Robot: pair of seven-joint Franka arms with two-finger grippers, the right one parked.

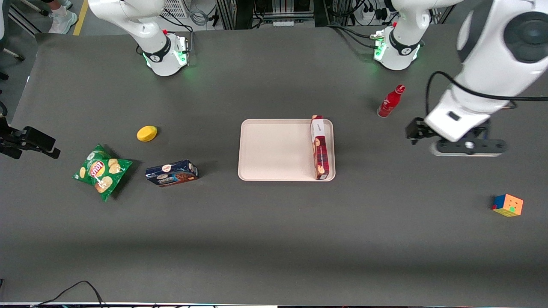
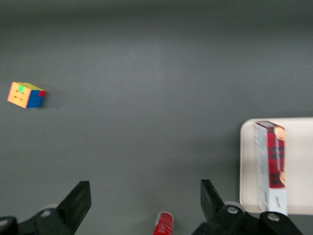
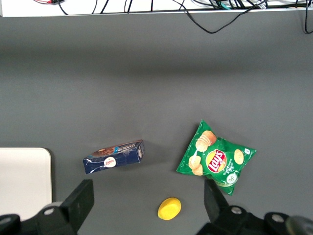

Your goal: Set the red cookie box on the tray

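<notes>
We see a wide table covered in a dark grey matte sheet (image 1: 274, 239), evenly lit from above, with a softer, darker band of shadow (image 1: 274, 256) lying across it nearer to the front camera. Farther from that camera than the table lies a grey floor (image 1: 107, 21) marked by a yellow painted stripe (image 1: 80, 17); a pale grey sneaker (image 1: 62, 20) stands just beside the stripe. There we also make out dark metal equipment racks (image 1: 239, 13), a white power strip (image 1: 284, 22) and loose grey coiled cables (image 1: 199, 17). A thin black cable (image 1: 81, 285) loops over the table's nearest edge.
</notes>
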